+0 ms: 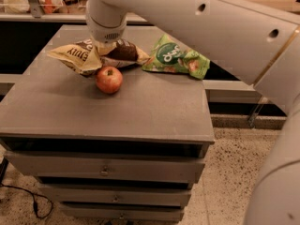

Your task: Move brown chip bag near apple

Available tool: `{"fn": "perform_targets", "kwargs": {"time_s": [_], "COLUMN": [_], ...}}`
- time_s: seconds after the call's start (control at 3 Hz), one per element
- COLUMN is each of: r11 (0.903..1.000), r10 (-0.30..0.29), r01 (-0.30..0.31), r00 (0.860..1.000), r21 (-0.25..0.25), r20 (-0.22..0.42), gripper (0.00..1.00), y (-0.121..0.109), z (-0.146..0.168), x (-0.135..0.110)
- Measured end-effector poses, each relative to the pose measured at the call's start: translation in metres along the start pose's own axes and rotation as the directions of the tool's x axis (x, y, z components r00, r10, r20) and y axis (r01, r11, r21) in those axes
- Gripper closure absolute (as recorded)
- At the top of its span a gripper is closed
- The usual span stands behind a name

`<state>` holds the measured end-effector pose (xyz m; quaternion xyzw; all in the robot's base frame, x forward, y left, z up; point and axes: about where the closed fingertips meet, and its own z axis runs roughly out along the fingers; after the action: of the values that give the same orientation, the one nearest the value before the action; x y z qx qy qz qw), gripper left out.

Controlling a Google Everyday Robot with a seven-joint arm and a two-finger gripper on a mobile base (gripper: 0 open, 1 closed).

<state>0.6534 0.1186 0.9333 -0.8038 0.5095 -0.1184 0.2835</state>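
Note:
The brown chip bag (79, 56) lies crinkled on the grey cabinet top (117, 111), tan-yellow at the left with dark lettering, dark brown at the right. The red-orange apple (109, 79) sits just in front of it, touching or nearly touching its front edge. My gripper (106, 46) hangs at the end of the white arm, right over the middle of the bag; the wrist hides its tips.
A green chip bag (177, 57) lies to the right of the brown one near the cabinet's back right. The cabinet has drawers below. Shelving runs behind it. A speckled floor lies to the right, and a black cable trails at the lower left.

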Motion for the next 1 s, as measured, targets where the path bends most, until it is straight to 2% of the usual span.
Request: {"fn": "perform_targets", "kwargs": {"time_s": [0.67,1.0], "r11": [0.9997,0.9996], "r10": [-0.022,-0.023], "r01": [0.022,0.023], "r00": [1.0,1.0], "r21": [0.014,0.014], "r20": [0.014,0.014], "gripper": [0.13,0.0], "y": [0.001,0.0013], "z": [-0.0024,-0.0027], "x": [0.0005,0.0]}}
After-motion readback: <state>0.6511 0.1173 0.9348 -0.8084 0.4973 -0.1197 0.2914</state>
